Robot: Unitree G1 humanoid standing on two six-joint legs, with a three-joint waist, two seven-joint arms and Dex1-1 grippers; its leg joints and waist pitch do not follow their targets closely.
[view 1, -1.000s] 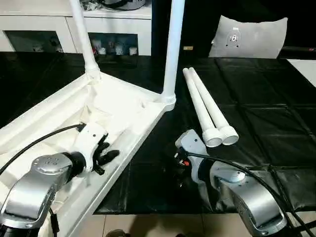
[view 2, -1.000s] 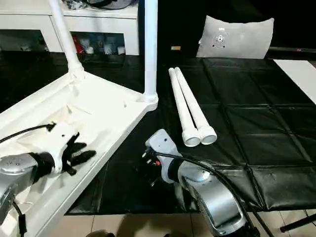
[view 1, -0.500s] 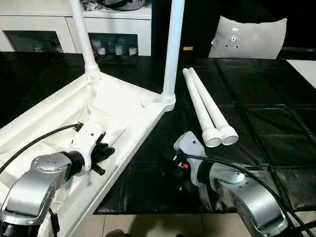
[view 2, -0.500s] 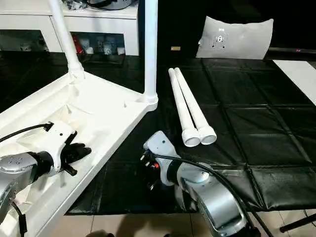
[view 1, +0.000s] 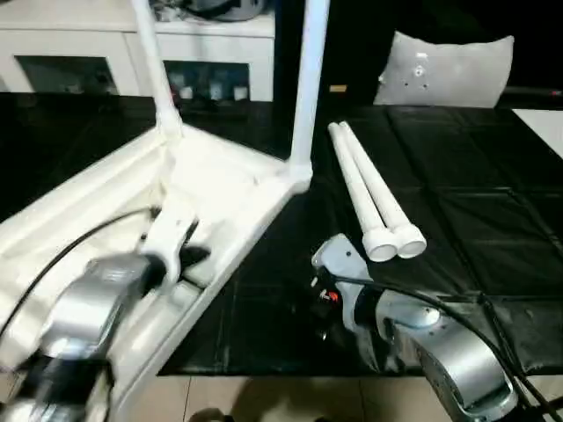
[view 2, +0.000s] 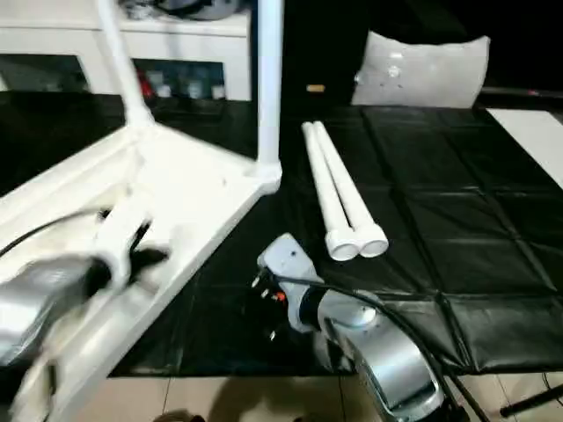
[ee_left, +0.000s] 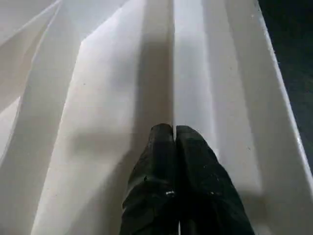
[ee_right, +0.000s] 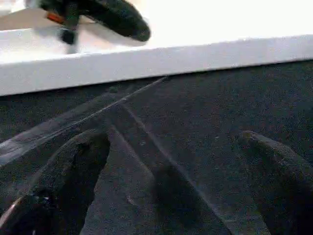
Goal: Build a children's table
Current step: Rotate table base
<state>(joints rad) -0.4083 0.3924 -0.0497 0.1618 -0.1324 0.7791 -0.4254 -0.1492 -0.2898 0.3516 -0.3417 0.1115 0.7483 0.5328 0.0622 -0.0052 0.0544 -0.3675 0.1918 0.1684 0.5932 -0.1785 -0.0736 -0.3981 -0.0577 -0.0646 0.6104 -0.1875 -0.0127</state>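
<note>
the children's table is half built. its white table top (view 1: 224, 180) lies upside down on the black padded mat (view 1: 457, 202), ribbed underside up, over the mat's left part and reaching past the mat's near edge. two fitted legs (view 1: 308, 83) stand upright in the round sockets at the top's two far corners. two loose legs (view 1: 374, 198) lie side by side, touching, on the mat just right of the top, wide ends toward the robot. so two legs are in and two are left, and the two near corner sockets have yet to be filled, as far as can be judged.

count: one table top, four legs, two grippers.

the left gripper (ee_left: 174, 131) sits over the ribbed underside near the top's right rim, fingers pressed together on nothing. the right gripper (ee_right: 176, 161) hovers low over the bare mat beside that rim, near the loose legs' wide ends, jaws spread wide and empty.
</note>
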